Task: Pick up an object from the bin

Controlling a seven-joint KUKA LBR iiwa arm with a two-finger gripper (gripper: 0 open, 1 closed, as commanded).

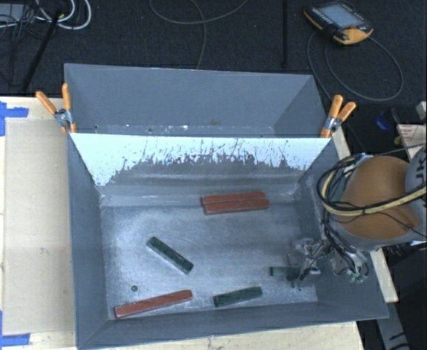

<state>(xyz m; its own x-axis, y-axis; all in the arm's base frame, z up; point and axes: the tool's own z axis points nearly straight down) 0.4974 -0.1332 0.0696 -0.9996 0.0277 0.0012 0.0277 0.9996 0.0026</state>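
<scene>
Fingers (302, 267), spread impossible to tell, hang low over the bin (198, 108)'s near-right floor

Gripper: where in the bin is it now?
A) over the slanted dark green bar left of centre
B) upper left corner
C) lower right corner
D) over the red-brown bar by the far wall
C: the two-finger gripper sits in the grey metal bin's lower right corner, right of a dark green bar.

Dark green bar (237, 296) — flat, slightly tilted, near the bin's (220, 325) front wall
</scene>
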